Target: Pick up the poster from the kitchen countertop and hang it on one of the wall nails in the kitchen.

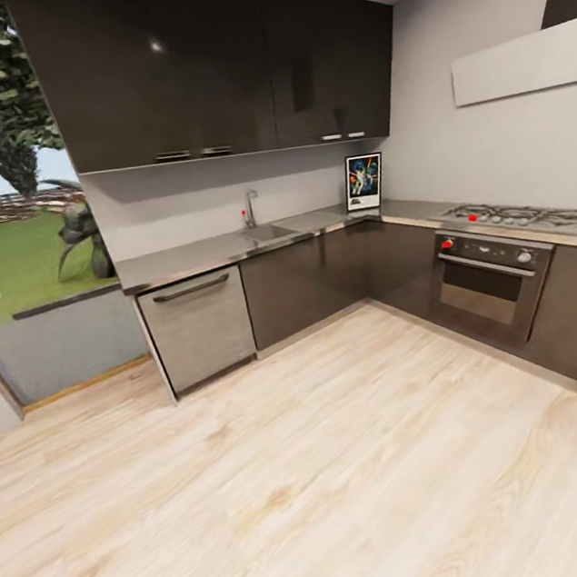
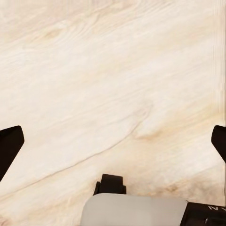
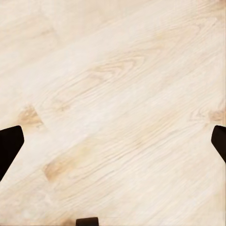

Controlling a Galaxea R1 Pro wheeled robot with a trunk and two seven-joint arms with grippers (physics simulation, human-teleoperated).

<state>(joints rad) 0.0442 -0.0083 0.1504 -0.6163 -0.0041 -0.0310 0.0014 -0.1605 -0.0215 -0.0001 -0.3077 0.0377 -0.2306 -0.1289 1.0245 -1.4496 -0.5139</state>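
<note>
The poster [image 1: 364, 181] is seen propped in the countertop [image 1: 193, 259] corner — a square, slow approach is advised; both pincers [image 2: 113, 141] [image 3: 113, 141] are spread wide, empty.

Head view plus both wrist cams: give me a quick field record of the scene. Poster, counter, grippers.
poster: upright in the countertop's inner corner, leaning on the wall
countertop: L-shaped steel, sink on the left run, gas hob on the right run
left gripper: open, empty, over wooden floor
right gripper: open, empty, over floor
wall nail: too small to tell
</note>
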